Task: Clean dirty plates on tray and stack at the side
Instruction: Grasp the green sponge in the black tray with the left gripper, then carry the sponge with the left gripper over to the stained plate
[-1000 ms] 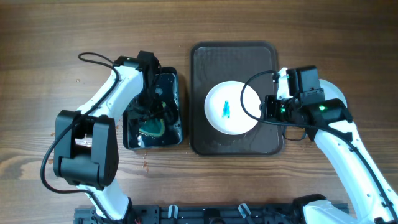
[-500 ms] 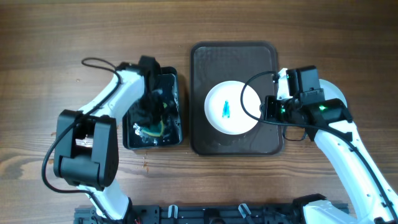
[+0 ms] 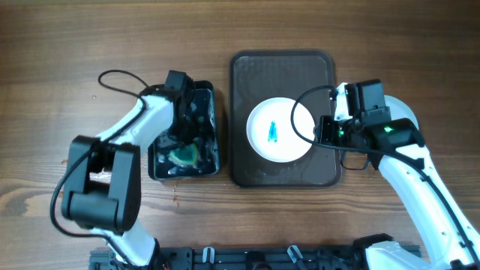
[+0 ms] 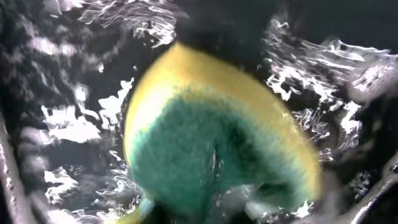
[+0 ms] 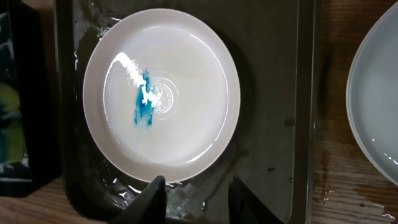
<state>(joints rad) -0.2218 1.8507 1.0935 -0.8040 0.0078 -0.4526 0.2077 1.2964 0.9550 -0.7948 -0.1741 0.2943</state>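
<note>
Across the centre of the overhead frame, one plate [image 3: 289, 120] is lying on the tray [image 3: 281, 67] and a sponge [image 3: 182, 155] is soaking in the basin [image 3: 212, 161].
From overhead, the white plate is sitting at the tray's middle, carrying a teal smear [image 3: 271, 133]; the left gripper [image 3: 180, 139] is reaching down into the black basin left of the tray, and the right gripper [image 3: 319, 131] is hovering at the plate's right rim. Up close in the left wrist view, the yellow-and-green sponge [image 4: 211, 143] is filling the frame amid rippling water [image 4: 68, 124]; whether those fingers are spread or pinching cannot be told. Seen from the right wrist, the right gripper [image 5: 196, 202] is standing spread at the bottom edge, gripping nothing, just below the plate [image 5: 186, 74] on the wet tray [image 5: 267, 93]. A second plate [image 5: 379, 93] is resting off the tray at the right edge.
</note>
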